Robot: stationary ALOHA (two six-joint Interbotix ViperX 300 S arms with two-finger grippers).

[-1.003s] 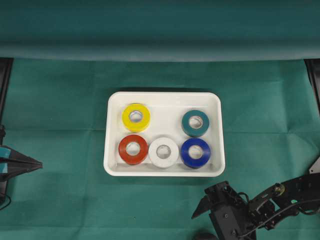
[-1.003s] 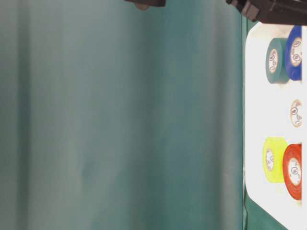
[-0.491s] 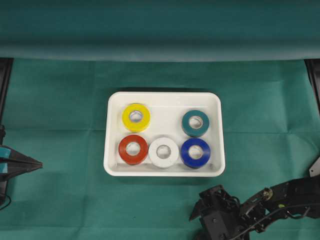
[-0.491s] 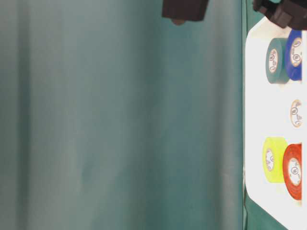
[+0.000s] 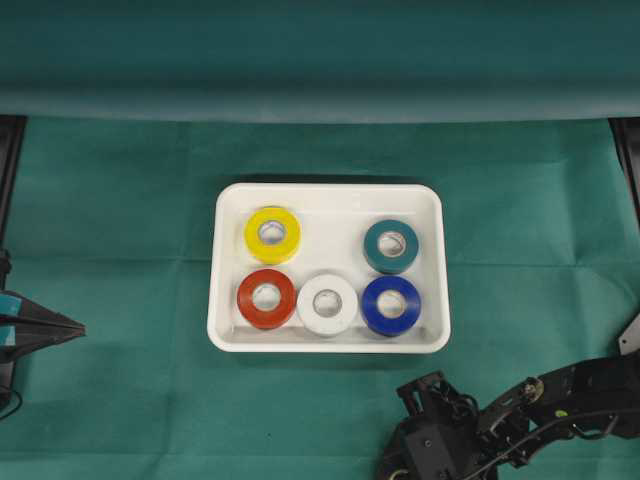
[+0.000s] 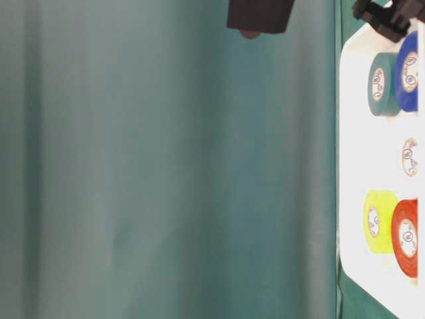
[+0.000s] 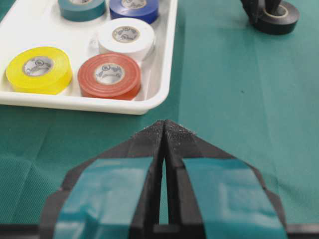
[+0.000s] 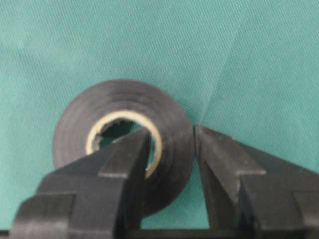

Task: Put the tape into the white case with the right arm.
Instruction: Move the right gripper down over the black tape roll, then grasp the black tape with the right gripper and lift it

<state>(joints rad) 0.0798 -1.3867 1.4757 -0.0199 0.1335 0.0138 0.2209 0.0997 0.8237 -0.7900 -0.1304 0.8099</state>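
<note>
The black tape (image 8: 75,129) lies flat on the green cloth near the front edge, in front of the white case (image 5: 328,187). My right gripper (image 8: 171,132) is shut on its wall, one finger down in the core, the other pressed on the outside. In the left wrist view the tape (image 7: 281,20) sits at the far right with the right gripper's fingers (image 7: 256,7) on it. From overhead the right arm (image 5: 440,440) covers the roll. My left gripper (image 7: 164,124) is shut and empty, resting at the left edge (image 5: 75,327).
The case holds yellow (image 5: 271,234), red (image 5: 266,298), white (image 5: 327,304), blue (image 5: 391,305) and teal (image 5: 391,246) rolls. Bare tray floor (image 5: 330,235) shows between the yellow and teal rolls. A green backdrop fold runs along the far side.
The right arm moved down toward the front edge and lowered onto the black tape, then its fingers closed on the roll's wall. The left arm stayed still.
</note>
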